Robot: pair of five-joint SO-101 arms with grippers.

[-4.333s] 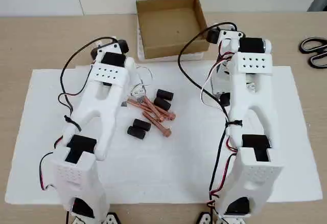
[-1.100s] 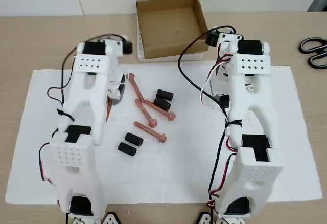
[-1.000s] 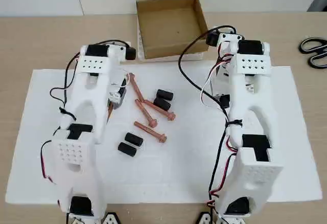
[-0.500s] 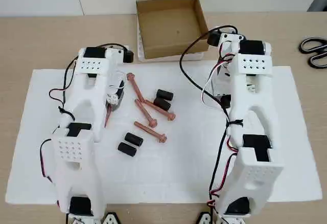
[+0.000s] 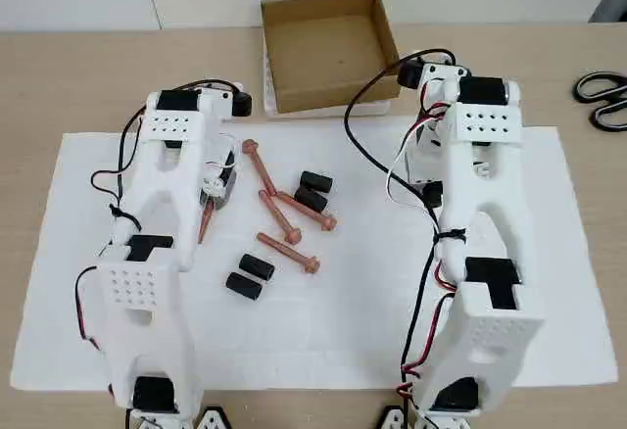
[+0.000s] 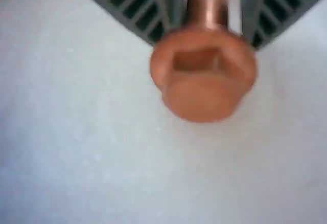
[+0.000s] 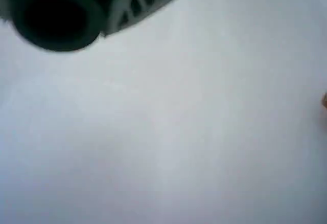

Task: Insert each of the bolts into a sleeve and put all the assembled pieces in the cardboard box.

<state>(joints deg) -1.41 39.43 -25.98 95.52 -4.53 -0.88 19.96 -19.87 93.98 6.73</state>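
In the left wrist view my left gripper (image 6: 204,32) is shut on a copper bolt (image 6: 204,78), its head pointing at the camera between the grey ribbed fingers (image 6: 127,14). From above, that bolt (image 5: 206,221) pokes out under the left arm. Several more bolts (image 5: 279,215) lie loose mid-mat, with two black sleeves (image 5: 313,190) to their right and two sleeves (image 5: 250,277) nearer the front. My right gripper (image 5: 429,190) hangs over the mat's right part, shut on a black sleeve (image 7: 53,22). The open cardboard box (image 5: 328,49) stands at the back centre.
A white mat (image 5: 323,331) covers the wooden table (image 5: 78,76). Scissors (image 5: 602,96) lie at the far right edge. Black cables loop from both arms near the box. The mat's front edge is bare.
The left gripper took a bolt from the pile, scattering the bolts and pushing two sleeves forward; over the last second it drifted slightly left with the bolt. The right arm stayed still.
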